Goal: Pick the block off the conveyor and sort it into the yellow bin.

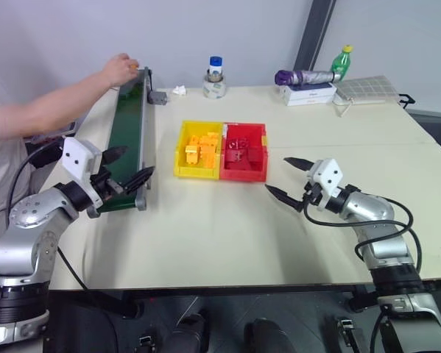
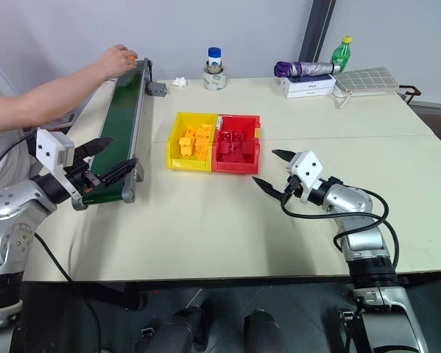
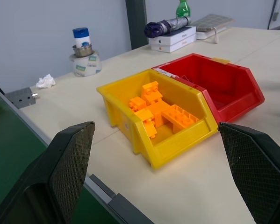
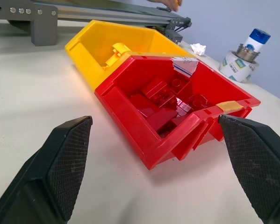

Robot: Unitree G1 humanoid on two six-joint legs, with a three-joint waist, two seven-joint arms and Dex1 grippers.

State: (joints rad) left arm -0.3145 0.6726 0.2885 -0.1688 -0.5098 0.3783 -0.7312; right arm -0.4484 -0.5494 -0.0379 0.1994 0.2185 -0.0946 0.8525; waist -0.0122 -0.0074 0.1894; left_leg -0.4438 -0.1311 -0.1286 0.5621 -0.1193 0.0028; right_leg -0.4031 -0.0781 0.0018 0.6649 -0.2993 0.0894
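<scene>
The dark green conveyor (image 1: 128,125) runs along the table's left side. At its far end a person's hand (image 1: 118,68) holds a small orange block (image 1: 134,66) just above the belt. My left gripper (image 1: 132,163) hangs open over the conveyor's near end, with nothing between its fingers. The yellow bin (image 1: 182,151) sits mid-table with several yellow-orange bricks inside, joined to a red bin (image 1: 260,154) that holds red bricks. My right gripper (image 1: 277,174) stands open and empty just right of the red bin, low over the table.
A grey motor (image 1: 157,96) juts from the conveyor's far end, with a crumpled tissue (image 1: 179,90) beside it. A blue-capped bottle (image 1: 215,70) stands at the back. White boxes (image 1: 308,93) and a green bottle (image 1: 341,62) sit at the back right. The person's forearm (image 1: 51,107) reaches in from the left.
</scene>
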